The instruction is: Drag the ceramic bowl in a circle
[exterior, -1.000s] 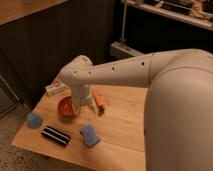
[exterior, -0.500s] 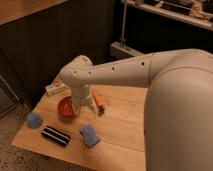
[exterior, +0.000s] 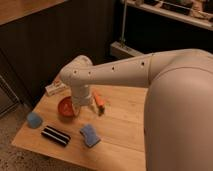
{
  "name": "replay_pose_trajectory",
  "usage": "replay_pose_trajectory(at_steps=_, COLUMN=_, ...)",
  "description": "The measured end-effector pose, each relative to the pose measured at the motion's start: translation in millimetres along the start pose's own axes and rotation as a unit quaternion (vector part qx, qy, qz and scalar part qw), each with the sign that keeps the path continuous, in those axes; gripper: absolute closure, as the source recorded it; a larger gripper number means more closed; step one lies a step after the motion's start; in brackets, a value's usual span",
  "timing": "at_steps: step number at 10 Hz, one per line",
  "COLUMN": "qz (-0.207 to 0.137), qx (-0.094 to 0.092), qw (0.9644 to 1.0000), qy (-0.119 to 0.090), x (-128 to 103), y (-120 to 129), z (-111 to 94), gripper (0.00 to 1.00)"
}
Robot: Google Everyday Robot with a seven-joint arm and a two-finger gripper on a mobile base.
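Observation:
The ceramic bowl [exterior: 65,107] is small, round and glossy red-orange. It sits on the left half of the wooden table [exterior: 125,127]. My white arm reaches in from the right and bends down at the wrist over the bowl. My gripper [exterior: 76,109] points down at the bowl's right rim, with its jaws open. The wrist hides the right part of the bowl, so I cannot tell whether a finger touches the rim.
A narrow orange object [exterior: 99,99] lies just right of the bowl. In front of the bowl are a blue sponge [exterior: 90,135] and a black striped block [exterior: 55,135]. A small blue round object [exterior: 34,120] sits near the left edge, and a white box [exterior: 54,89] lies behind the bowl.

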Motion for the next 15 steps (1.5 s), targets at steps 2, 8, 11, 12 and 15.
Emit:
replay_pose_trajectory(at_steps=2, qz=0.000, qx=0.000, qw=1.0000, qy=0.000, x=0, y=0, z=0, gripper=0.35)
replay_pose_trajectory(at_steps=8, qz=0.000, qx=0.000, qw=1.0000, qy=0.000, x=0, y=0, z=0, gripper=0.35)
replay_pose_trajectory(at_steps=11, qz=-0.001, qx=0.001, qw=1.0000, qy=0.000, x=0, y=0, z=0, gripper=0.35)
replay_pose_trajectory(at_steps=12, qz=0.002, qx=0.006, qw=1.0000, qy=-0.001, x=-4, y=1, z=0, gripper=0.35)
replay_pose_trajectory(at_steps=15, qz=0.002, qx=0.026, qw=0.9995, qy=-0.015, x=-43, y=27, z=8, gripper=0.35)
